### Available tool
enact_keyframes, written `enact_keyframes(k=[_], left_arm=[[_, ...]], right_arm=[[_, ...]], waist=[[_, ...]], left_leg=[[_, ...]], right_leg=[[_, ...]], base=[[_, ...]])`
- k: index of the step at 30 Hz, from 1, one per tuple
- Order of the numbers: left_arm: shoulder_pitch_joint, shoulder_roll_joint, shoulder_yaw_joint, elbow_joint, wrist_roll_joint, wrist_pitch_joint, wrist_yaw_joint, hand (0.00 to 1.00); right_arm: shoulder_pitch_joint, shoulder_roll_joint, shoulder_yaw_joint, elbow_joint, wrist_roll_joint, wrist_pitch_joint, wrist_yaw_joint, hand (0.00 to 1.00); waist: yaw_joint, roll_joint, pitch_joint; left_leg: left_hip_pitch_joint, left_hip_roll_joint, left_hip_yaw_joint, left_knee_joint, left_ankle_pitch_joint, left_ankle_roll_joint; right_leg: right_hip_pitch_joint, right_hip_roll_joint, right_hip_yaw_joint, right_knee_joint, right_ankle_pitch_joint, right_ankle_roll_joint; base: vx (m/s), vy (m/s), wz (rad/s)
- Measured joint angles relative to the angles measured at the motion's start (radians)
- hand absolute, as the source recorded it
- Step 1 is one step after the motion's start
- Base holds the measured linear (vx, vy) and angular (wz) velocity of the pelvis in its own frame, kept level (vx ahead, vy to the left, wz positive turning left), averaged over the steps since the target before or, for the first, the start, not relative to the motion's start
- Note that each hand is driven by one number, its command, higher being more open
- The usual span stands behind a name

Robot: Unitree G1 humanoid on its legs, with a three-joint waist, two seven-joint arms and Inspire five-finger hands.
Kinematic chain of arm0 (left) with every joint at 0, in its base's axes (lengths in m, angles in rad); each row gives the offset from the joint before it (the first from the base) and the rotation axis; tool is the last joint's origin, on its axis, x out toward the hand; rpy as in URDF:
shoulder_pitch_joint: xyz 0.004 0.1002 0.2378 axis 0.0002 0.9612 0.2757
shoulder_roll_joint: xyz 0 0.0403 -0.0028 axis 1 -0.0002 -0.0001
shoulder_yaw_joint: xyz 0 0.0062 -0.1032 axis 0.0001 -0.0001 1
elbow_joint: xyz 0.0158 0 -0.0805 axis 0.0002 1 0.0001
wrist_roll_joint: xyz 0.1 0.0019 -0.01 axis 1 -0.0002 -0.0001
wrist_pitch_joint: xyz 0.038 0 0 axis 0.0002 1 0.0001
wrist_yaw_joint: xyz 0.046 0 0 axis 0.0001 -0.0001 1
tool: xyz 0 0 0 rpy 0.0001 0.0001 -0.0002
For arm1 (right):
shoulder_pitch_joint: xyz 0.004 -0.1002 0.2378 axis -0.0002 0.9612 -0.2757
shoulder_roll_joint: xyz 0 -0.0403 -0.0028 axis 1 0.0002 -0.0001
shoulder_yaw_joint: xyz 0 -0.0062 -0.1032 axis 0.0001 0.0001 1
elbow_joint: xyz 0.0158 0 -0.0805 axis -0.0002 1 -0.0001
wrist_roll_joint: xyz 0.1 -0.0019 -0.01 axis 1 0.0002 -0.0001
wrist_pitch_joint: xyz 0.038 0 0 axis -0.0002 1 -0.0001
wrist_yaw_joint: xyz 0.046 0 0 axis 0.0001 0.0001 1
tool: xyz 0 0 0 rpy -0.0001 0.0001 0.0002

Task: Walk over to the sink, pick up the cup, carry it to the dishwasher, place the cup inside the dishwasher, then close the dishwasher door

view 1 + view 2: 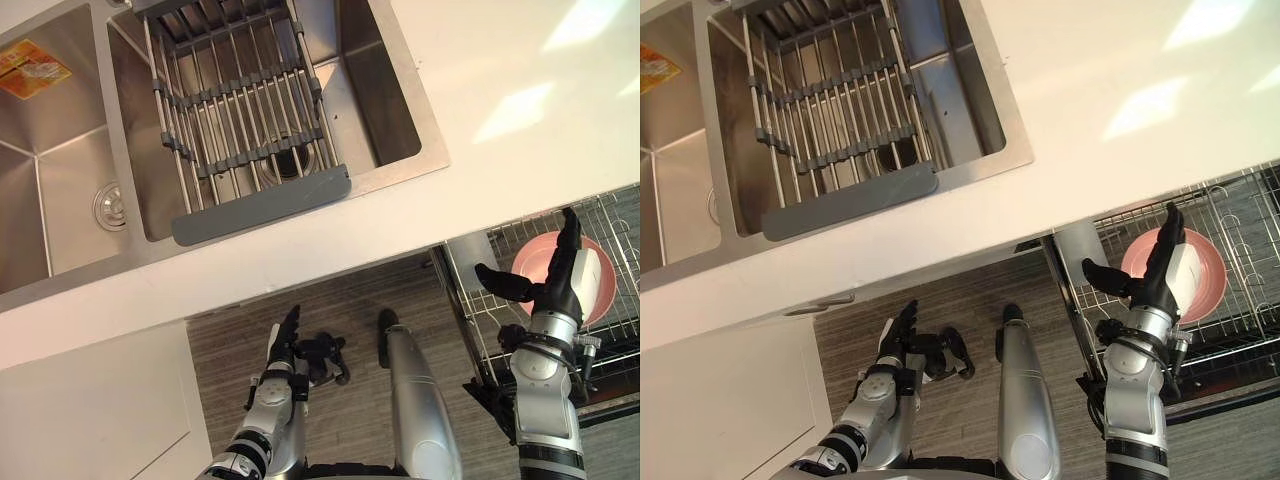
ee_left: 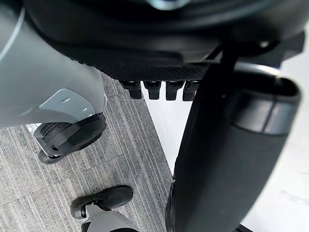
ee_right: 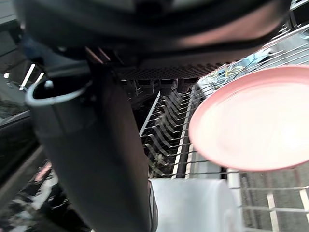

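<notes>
1. Desk (image 1: 480,80) edge runs slantwise across the head views. Its white top is bare to the right of the sink (image 1: 400,120).
2. Floor (image 1: 330,290) below the edge gives open room between a white cupboard door (image 1: 90,400) and the pulled-out dishwasher rack (image 1: 1240,210).
3. The right hand (image 1: 1158,280) hovers over the rack's near-left part, fingers straight, thumb spread, holding nothing. A pink plate (image 1: 1205,270) lies flat in the rack just under and beyond it.
4. A pale thing, seemingly the cup (image 1: 1077,245), lies on its side in the rack's left corner, close to the desk edge and beside the right thumb.
5. The left hand (image 1: 285,340) hangs low over the floor, fingers straight and empty.
6. A grey roll-up drying rack (image 1: 240,120) spans the sink's right basin.
</notes>
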Motion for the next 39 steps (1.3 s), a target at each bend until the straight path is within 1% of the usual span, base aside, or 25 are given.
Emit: enact_keyframes(k=[2, 3, 6, 8, 10, 11, 13, 16, 19, 22, 24, 25, 26, 27, 28, 29, 30, 31, 32, 33, 34, 35, 36, 38, 39], left_arm=[[0.004, 0.001, 0.000, 0.000, 0.000, 0.006, -0.001, 1.00], [0.007, 0.001, 0.000, 0.000, 0.000, 0.006, -0.001, 1.00], [0.021, 0.003, 0.003, -0.003, 0.001, 0.008, -0.002, 1.00], [0.032, 0.008, 0.008, -0.003, 0.002, 0.009, -0.004, 1.00], [0.053, 0.023, 0.009, -0.002, 0.020, 0.010, -0.017, 1.00], [0.059, 0.026, 0.009, -0.003, 0.023, 0.010, -0.020, 1.00], [0.080, 0.035, 0.010, 0.000, 0.040, 0.012, -0.028, 1.00], [0.102, 0.040, 0.010, 0.008, 0.057, 0.014, -0.041, 1.00], [0.113, 0.045, 0.008, 0.032, 0.060, 0.015, -0.042, 1.00], [0.124, 0.052, 0.009, 0.038, 0.061, 0.018, -0.041, 1.00], [0.127, 0.061, 0.009, 0.039, 0.061, 0.018, -0.040, 1.00], [0.127, 0.071, 0.011, 0.039, 0.060, 0.019, -0.040, 1.00], [0.128, 0.077, 0.025, 0.040, 0.060, 0.019, -0.040, 1.00], [0.131, 0.075, 0.033, 0.040, 0.060, 0.019, -0.040, 1.00], [0.138, 0.088, 0.048, 0.045, 0.058, 0.021, -0.040, 1.00], [0.142, 0.093, 0.049, 0.044, 0.057, 0.024, -0.039, 1.00], [0.153, 0.113, 0.048, 0.041, 0.057, 0.024, -0.039, 1.00], [0.169, 0.137, 0.048, 0.037, 0.058, 0.024, -0.038, 1.00], [0.172, 0.147, 0.051, 0.039, 0.057, 0.026, -0.038, 1.00], [0.173, 0.156, 0.063, 0.043, 0.058, 0.031, -0.035, 1.00], [0.174, 0.153, 0.072, 0.046, 0.058, 0.033, -0.033, 1.00], [0.178, 0.150, 0.071, 0.049, 0.058, 0.039, -0.032, 1.00], [0.185, 0.149, 0.067, 0.050, 0.058, 0.040, -0.033, 1.00], [0.189, 0.144, 0.068, 0.048, 0.059, 0.040, -0.033, 1.00], [0.187, 0.144, 0.068, 0.046, 0.059, 0.040, -0.032, 1.00]], right_arm=[[0.031, 0.001, 0.022, -0.052, 0.002, -0.028, 0.003, 1.00], [0.040, 0.003, 0.024, -0.062, 0.010, -0.028, 0.004, 1.00], [0.112, 0.016, 0.025, -0.108, 0.041, -0.066, 0.013, 1.00], [0.162, 0.024, 0.027, -0.139, 0.067, -0.099, 0.024, 1.00], [0.218, 0.029, 0.027, -0.151, 0.100, -0.144, 0.042, 1.00], [0.230, 0.033, 0.027, -0.153, 0.113, -0.153, 0.047, 1.00], [0.286, 0.049, 0.027, -0.158, 0.140, -0.179, 0.066, 1.00], [0.334, 0.067, 0.027, -0.134, 0.193, -0.197, 0.103, 1.00], [0.335, 0.090, 0.028, -0.059, 0.196, -0.205, 0.124, 1.00], [0.320, 0.100, 0.054, 0.017, 0.195, -0.204, 0.130, 1.00], [0.277, 0.103, 0.084, 0.071, 0.195, -0.204, 0.133, 1.00], [0.256, 0.107, 0.094, 0.101, 0.194, -0.204, 0.133, 1.00], [0.240, 0.109, 0.100, 0.136, 0.194, -0.204, 0.133, 1.00], [0.224, 0.108, 0.106, 0.158, 0.193, -0.203, 0.133, 1.00], [0.203, 0.108, 0.119, 0.215, 0.193, -0.200, 0.133, 1.00], [0.196, 0.108, 0.128, 0.242, 0.192, -0.199, 0.133, 1.00], [0.182, 0.107, 0.149, 0.283, 0.191, -0.198, 0.135, 1.00], [0.175, 0.106, 0.177, 0.311, 0.188, -0.197, 0.143, 1.00], [0.174, 0.106, 0.189, 0.320, 0.184, -0.197, 0.148, 1.00], [0.165, 0.101, 0.205, 0.342, 0.183, -0.197, 0.154, 1.00], [0.154, 0.095, 0.205, 0.353, 0.182, -0.197, 0.156, 1.00], [0.154, 0.087, 0.203, 0.366, 0.183, -0.197, 0.156, 1.00], [0.170, 0.073, 0.200, 0.369, 0.182, -0.196, 0.155, 1.00], [0.184, 0.059, 0.195, 0.368, 0.182, -0.195, 0.152, 1.00], [0.187, 0.051, 0.189, 0.368, 0.182, -0.194, 0.148, 1.00]], waist=[[0.001, -0.003, 0.000], [0.001, -0.004, -0.001], [0.000, -0.021, 0.001], [-0.004, -0.038, -0.003], [-0.014, -0.069, -0.011], [-0.017, -0.075, -0.014], [-0.022, -0.099, -0.029], [-0.024, -0.107, -0.062], [-0.032, -0.112, -0.094], [-0.030, -0.111, -0.115], [-0.031, -0.110, -0.121], [-0.031, -0.111, -0.124], [-0.032, -0.111, -0.128], [-0.028, -0.112, -0.132], [-0.022, -0.124, -0.137], [-0.023, -0.128, -0.140], [-0.020, -0.138, -0.149], [-0.017, -0.152, -0.170], [-0.014, -0.159, -0.180], [-0.011, -0.166, -0.188], [-0.006, -0.153, -0.190], [-0.007, -0.135, -0.202], [-0.004, -0.123, -0.210], [-0.001, -0.119, -0.213], [0.005, -0.118, -0.214]], left_leg=[[0.021, 0.001, -0.001, -0.006, 0.000, 0.000], [0.027, 0.001, -0.001, -0.009, 0.000, -0.001], [0.066, 0.000, 0.000, -0.030, 0.003, -0.005], [0.094, 0.000, -0.001, -0.046, 0.006, -0.009], [0.140, -0.005, -0.002, -0.080, 0.015, -0.016], [0.151, -0.007, -0.002, -0.090, 0.018, -0.017], [0.198, -0.018, -0.002, -0.142, 0.035, -0.023], [0.233, -0.023, -0.005, -0.205, 0.057, -0.030], [0.261, -0.033, -0.007, -0.253, 0.078, -0.032], [0.286, -0.036, 0.022, -0.305, 0.109, -0.031], [0.289, -0.036, 0.054, -0.345, 0.126, -0.026], [0.288, -0.032, 0.082, -0.356, 0.132, -0.021], [0.288, -0.031, 0.101, -0.373, 0.144, -0.006], [0.294, -0.027, 0.117, -0.392, 0.148, -0.004], [0.322, -0.033, 0.153, -0.422, 0.148, -0.005], [0.335, -0.037, 0.161, -0.432, 0.148, -0.005], [0.356, -0.043, 0.175, -0.442, 0.151, -0.009], [0.365, -0.054, 0.189, -0.453, 0.155, -0.016], [0.364, -0.061, 0.189, -0.453, 0.163, -0.021], [0.362, -0.066, 0.186, -0.457, 0.183, -0.027], [0.359, -0.059, 0.178, -0.456, 0.184, -0.030], [0.348, -0.045, 0.165, -0.450, 0.192, -0.039], [0.348, -0.036, 0.135, -0.439, 0.194, -0.042], [0.346, -0.028, 0.102, -0.410, 0.195, -0.044], [0.329, -0.030, 0.003, -0.374, 0.196, -0.046]], right_leg=[[0.022, 0.001, -0.002, -0.008, 0.000, 0.000], [0.028, 0.002, -0.003, -0.013, 0.000, 0.001], [0.071, 0.004, -0.004, -0.034, -0.001, 0.002], [0.100, 0.006, -0.006, -0.050, -0.001, 0.001], [0.147, 0.007, -0.010, -0.079, -0.001, 0.001], [0.158, 0.008, -0.012, -0.088, -0.001, 0.001], [0.202, 0.008, -0.013, -0.127, 0.003, 0.001], [0.246, 0.015, -0.020, -0.196, 0.025, -0.001], [0.274, 0.018, -0.019, -0.242, 0.042, 0.000], [0.295, 0.036, 0.014, -0.319, 0.095, 0.004], [0.299, 0.056, 0.060, -0.398, 0.155, 0.015], [0.299, 0.059, 0.062, -0.440, 0.190, 0.023], [0.304, 0.059, 0.054, -0.487, 0.231, 0.025], [0.296, 0.051, 0.020, -0.454, 0.209, 0.013], [0.268, 0.000, -0.114, -0.274, 0.116, -0.011], [0.270, -0.031, -0.168, -0.195, 0.076, -0.007], [0.293, -0.077, -0.235, -0.110, 0.023, -0.008], [0.338, -0.103, -0.268, -0.132, 0.001, 0.002], [0.366, -0.103, -0.261, -0.202, -0.010, 0.011], [0.432, -0.086, -0.257, -0.348, -0.014, 0.006], [0.471, -0.067, -0.251, -0.428, 0.002, 0.008], [0.485, -0.049, -0.252, -0.474, 0.034, 0.004], [0.510, -0.037, -0.252, -0.513, 0.051, -0.002], [0.532, -0.030, -0.251, -0.532, 0.058, -0.007], [0.535, -0.023, -0.240, -0.532, 0.062, -0.012]], base=[[0.00, 0.000, 0.00], [0.00, 0.000, 0.00], [0.01, 0.001, -0.01], [0.04, -0.001, -0.01], [0.06, -0.012, 0.01], [0.07, -0.012, 0.01], [0.09, -0.015, 0.01], [0.13, -0.018, 0.01], [0.11, -0.006, -0.03], [0.10, 0.028, -0.40], [0.02, 0.049, -0.78], [-0.02, 0.060, -0.75], [-0.03, 0.044, -0.62], [-0.06, 0.041, -0.58], [-0.05, 0.032, -0.42], [-0.05, 0.041, -0.41], [-0.02, -0.002, -0.34], [-0.01, -0.030, -0.36], [0.03, -0.125, -0.39], [0.03, -0.136, -0.36], [0.03, -0.150, -0.32], [0.01, -0.077, -0.21], [0.02, -0.079, -0.07], [0.02, -0.084, -0.08], [-0.01, -0.101, -0.18]])
